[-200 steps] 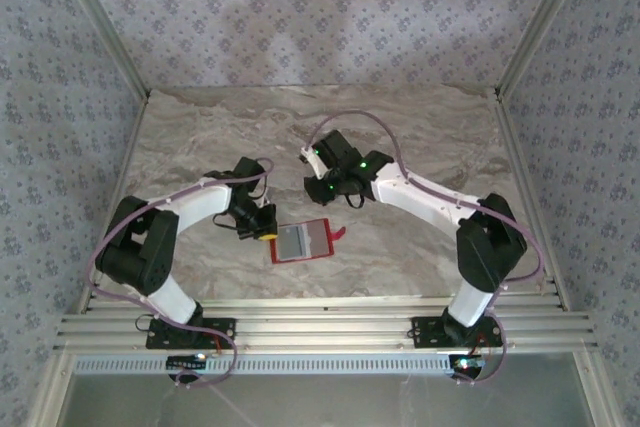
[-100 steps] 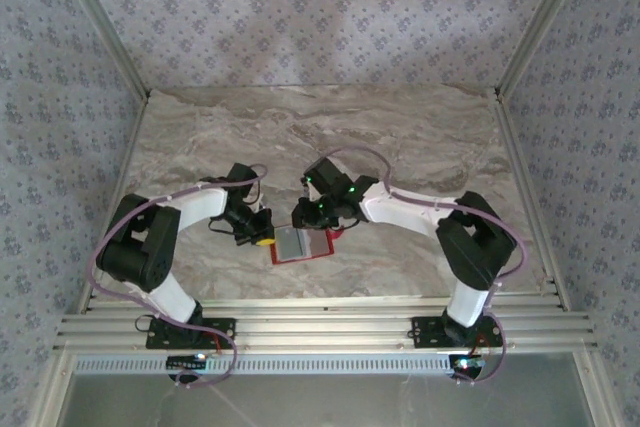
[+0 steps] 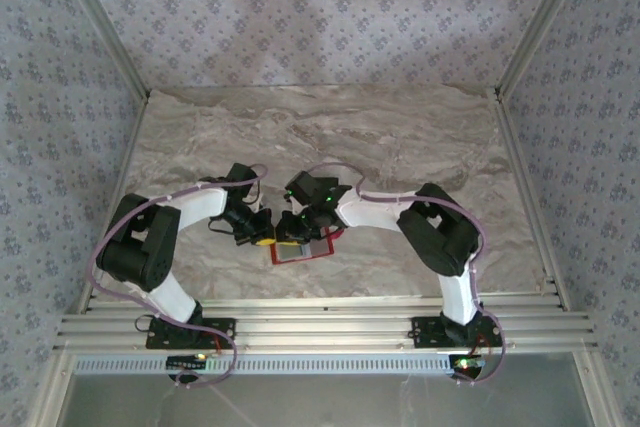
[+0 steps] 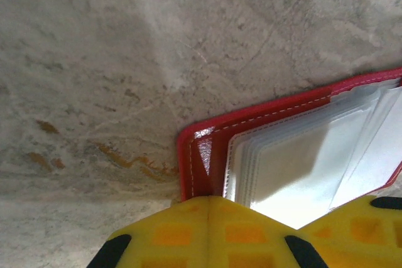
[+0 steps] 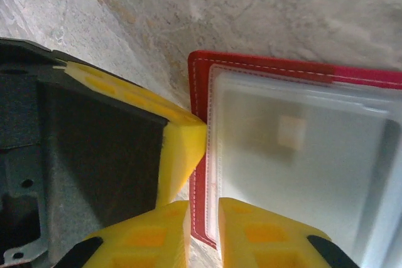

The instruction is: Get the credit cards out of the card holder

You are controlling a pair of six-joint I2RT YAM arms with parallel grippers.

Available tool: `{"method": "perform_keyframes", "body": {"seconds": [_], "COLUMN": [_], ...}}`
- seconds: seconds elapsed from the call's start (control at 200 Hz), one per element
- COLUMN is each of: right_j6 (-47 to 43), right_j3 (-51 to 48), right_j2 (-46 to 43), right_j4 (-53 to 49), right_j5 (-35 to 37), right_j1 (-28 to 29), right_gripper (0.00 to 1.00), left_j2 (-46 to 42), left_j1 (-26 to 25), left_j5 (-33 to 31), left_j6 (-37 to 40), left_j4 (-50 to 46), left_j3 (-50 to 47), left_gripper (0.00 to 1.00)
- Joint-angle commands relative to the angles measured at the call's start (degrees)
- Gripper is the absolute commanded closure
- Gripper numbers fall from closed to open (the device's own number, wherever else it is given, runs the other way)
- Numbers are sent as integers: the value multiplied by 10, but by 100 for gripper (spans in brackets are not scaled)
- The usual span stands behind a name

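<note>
Red card holder (image 5: pixel 264 65) | lies open | clear sleeves (image 5: pixel 314 155) inside | white stitch on edge

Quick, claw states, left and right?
Left claw: shut, at a corner of the holder.
Right claw: nearly shut, narrow gap over the holder edge; grip cannot be told.

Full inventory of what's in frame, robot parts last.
card holder: 1, red, lying open on the table's near half
plastic sleeves: stack, count unclear, frosted clear, inside the holder
table: 1, beige-grey marble pattern
walls: 3, pale floral print, left, back, right
frame rails: silver, along the near edge
arms: 2, white and black, bent inward toward the holder
left gripper: yellow, jaws shut, at the holder's edge
right gripper: yellow, jaws narrowly apart over the holder's red border
</note>
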Motion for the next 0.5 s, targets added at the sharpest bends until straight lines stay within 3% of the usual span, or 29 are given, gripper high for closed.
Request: {"method": "perform_keyframes", "body": {"seconds": [0.0,0.495], "right_j6": [3,-19], "right_j3": [17,25], "right_j2": [15,9], "right_j4": [-31,-150], "right_j5": [6,114], "right_j1": [6,11], "right_gripper": [79,68], "left_j2": [6,4], "left_j1": [4,5], "left_j5": [-16,-18], "left_j6": [13,15], "left_j4": [-20,-27], "left_j3": [-4,-1], "left_gripper": [98,98]}}
